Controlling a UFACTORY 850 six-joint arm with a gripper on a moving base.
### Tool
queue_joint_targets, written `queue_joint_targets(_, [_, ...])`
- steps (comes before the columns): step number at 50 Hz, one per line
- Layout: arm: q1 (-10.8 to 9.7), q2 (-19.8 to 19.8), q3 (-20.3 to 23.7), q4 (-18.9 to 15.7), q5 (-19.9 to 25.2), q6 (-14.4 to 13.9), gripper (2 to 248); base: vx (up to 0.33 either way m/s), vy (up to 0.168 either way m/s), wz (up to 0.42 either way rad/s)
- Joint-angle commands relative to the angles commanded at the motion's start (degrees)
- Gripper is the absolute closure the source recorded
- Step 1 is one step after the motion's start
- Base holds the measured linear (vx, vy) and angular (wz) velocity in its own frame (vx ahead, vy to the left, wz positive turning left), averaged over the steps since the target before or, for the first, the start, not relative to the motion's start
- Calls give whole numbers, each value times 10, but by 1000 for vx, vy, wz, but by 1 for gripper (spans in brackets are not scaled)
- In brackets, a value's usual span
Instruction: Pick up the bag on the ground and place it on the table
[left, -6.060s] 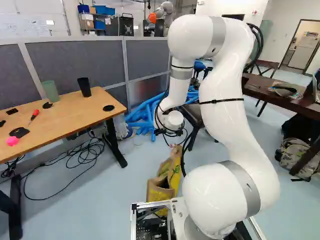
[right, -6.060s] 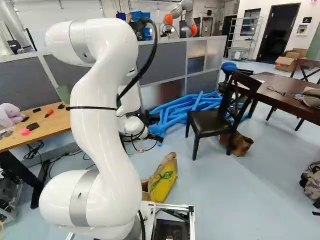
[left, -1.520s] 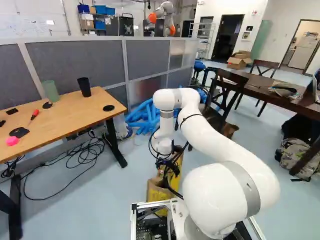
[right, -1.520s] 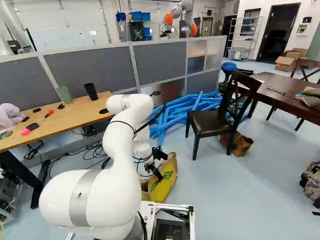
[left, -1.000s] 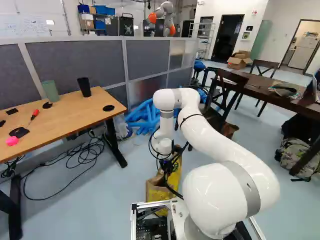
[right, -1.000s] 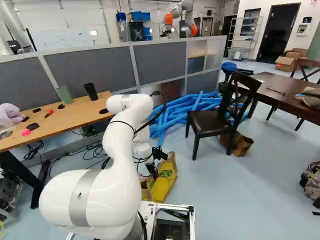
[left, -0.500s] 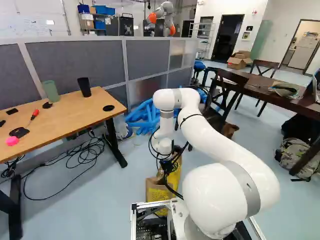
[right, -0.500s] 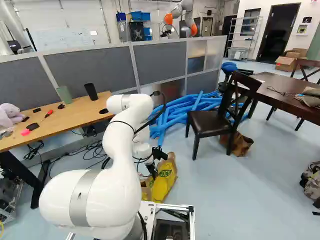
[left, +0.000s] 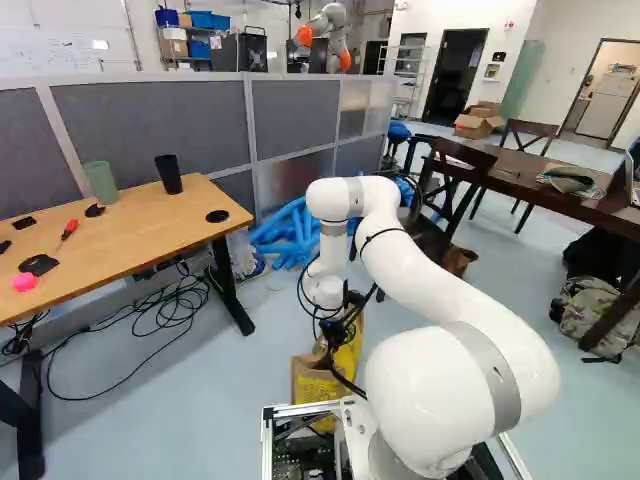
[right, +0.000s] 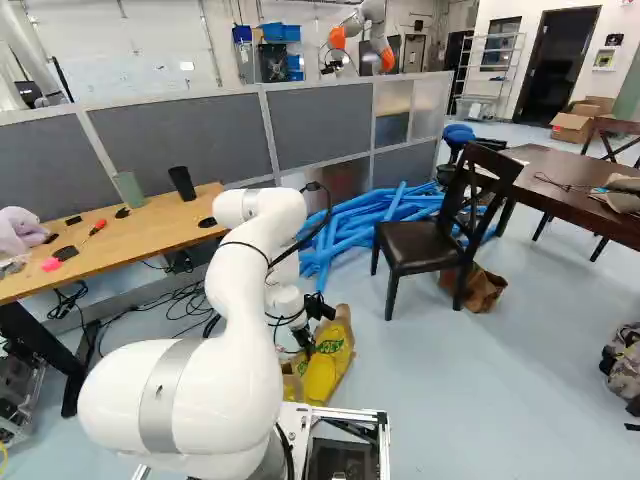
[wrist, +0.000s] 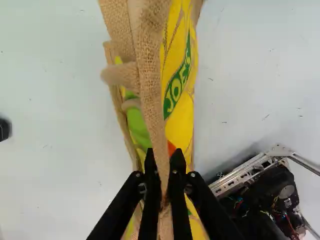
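In the right base view, my gripper (right: 308, 346) points down at the upper part of the yellow and tan burlap bag (right: 328, 368), which stands on the floor just ahead of the base. The wrist view has the gripper (wrist: 164, 162) shut on a tan burlap strip of the bag (wrist: 179, 107), pinched from both sides; green and yellow cloth shows beside it. The arm and cables cover part of the bag in the left base view. A light wooden table (left: 130, 232) stands at the left there, and a dark table (right: 560, 196) at the right of the right base view.
On the wooden table are a green cup (left: 101, 182), a black cup (left: 168, 174), a red screwdriver (left: 68, 231) and a pink item. Cables lie beneath it. Blue tubes (right: 365, 222) and a dark chair (right: 430, 246) are beyond the bag. Another robot (left: 325, 28) stands far behind the partition.
Since the earliest frames my arm has folded down from high up to the bag. Over the last second or so the gripper has shut on it, and its top has shifted slightly. The base has stayed put.
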Motion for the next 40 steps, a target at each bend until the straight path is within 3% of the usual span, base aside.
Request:
queue_joint_targets(16, [0, 4, 3, 0, 0, 0, 227, 0, 0, 0])
queue_joint_targets(40, [0, 54, 49, 0, 0, 0, 227, 0, 0, 0])
